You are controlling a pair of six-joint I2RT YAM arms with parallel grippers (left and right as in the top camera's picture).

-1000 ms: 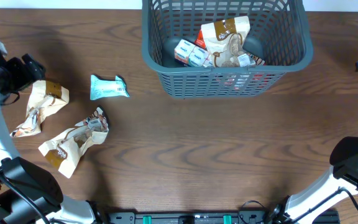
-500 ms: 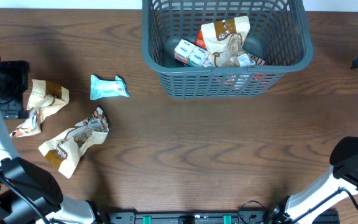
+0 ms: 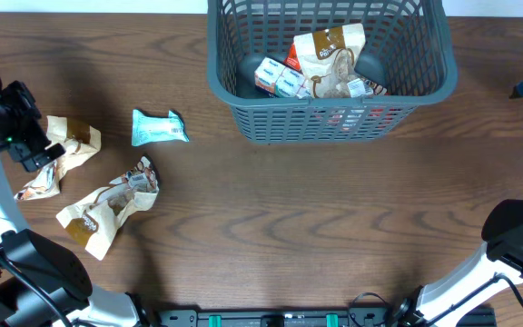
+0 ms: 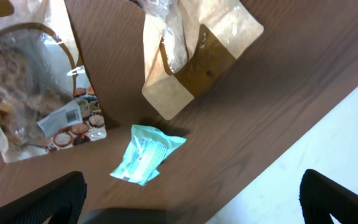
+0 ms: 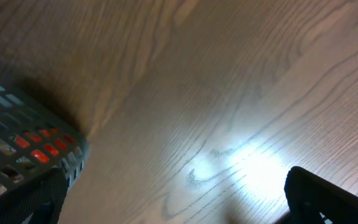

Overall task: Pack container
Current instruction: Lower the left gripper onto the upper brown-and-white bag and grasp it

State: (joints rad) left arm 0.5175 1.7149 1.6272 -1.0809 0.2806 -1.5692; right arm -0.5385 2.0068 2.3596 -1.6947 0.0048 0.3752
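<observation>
The left arm reaches up the table's left side, and the left gripper [image 3: 25, 136] hangs at the left edge of a crumpled tan pouch [image 3: 69, 143], fingers spread wide and holding nothing. The right gripper [image 5: 176, 208] sits at the far right over bare wood, its fingers also wide apart and empty, with a basket corner in its wrist view. The container [image 3: 334, 120] stands upright at the far middle of the table [image 3: 289, 218], mouth up, long axis running left to right. It is grey plastic with slotted lattice walls and a thick rim, and holds a glossy tan bag [image 3: 330, 56] and small white-blue packets [image 3: 280, 78]. A teal packet [image 3: 159, 127] lies flat on the dark wood grain.
</observation>
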